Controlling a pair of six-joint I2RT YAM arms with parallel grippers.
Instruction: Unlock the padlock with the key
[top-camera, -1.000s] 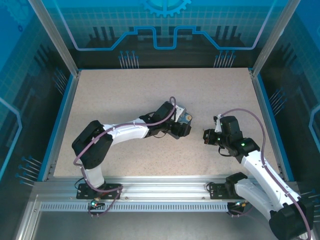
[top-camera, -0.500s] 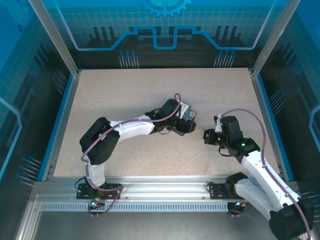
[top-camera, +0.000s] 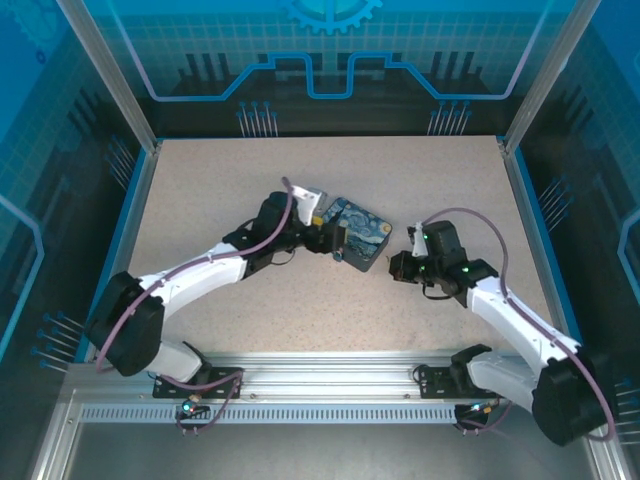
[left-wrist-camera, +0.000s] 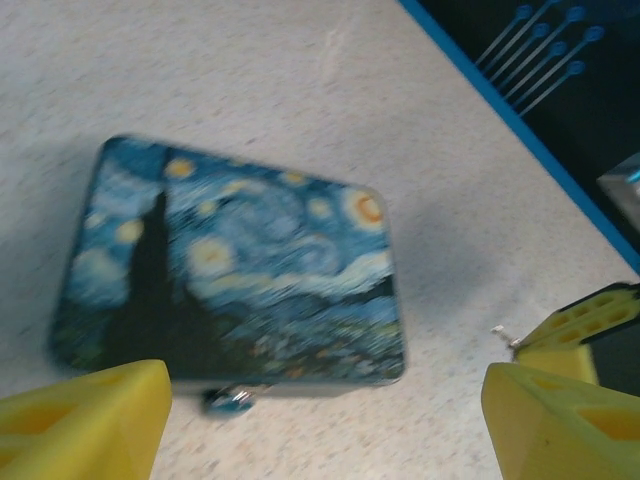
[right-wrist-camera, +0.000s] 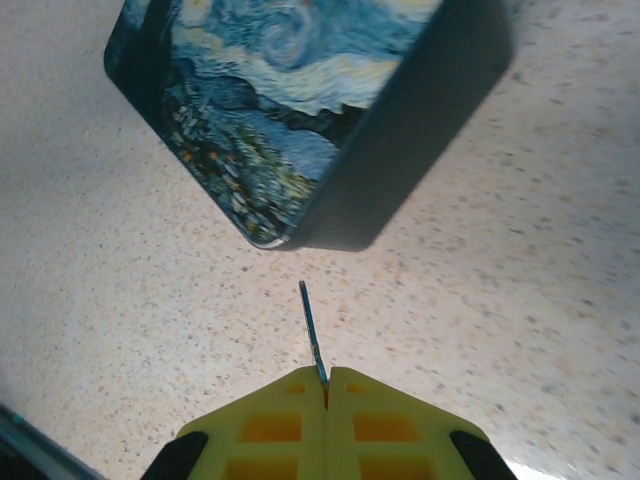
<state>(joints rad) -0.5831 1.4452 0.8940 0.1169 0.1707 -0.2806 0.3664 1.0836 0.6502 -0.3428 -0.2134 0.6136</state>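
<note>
The tiny bluish padlock (left-wrist-camera: 232, 400) with its silvery shackle hangs on the near side of the Starry-Night tin (left-wrist-camera: 240, 270). My left gripper (left-wrist-camera: 320, 435) is open, its yellow fingers (left-wrist-camera: 85, 420) wide apart just short of the tin and the padlock, holding nothing. From above, the left gripper (top-camera: 322, 238) sits at the tin's (top-camera: 362, 232) left side. My right gripper (right-wrist-camera: 326, 385) is shut on the key (right-wrist-camera: 312, 330), a thin dark blade that sticks out toward the tin's (right-wrist-camera: 290, 100) corner without touching it. The right gripper (top-camera: 396, 266) hovers right of the tin.
The speckled tabletop (top-camera: 220, 190) is bordered by a blue rail (top-camera: 525, 230) on the right and an aluminium frame (top-camera: 330, 375) at the near edge. The right gripper's yellow fingers (left-wrist-camera: 585, 325) show beyond the tin's corner in the left wrist view.
The left arm has swung left and its gripper has drawn back off the tin, which now lies uncovered. The right gripper with the key has shifted slightly left toward the tin.
</note>
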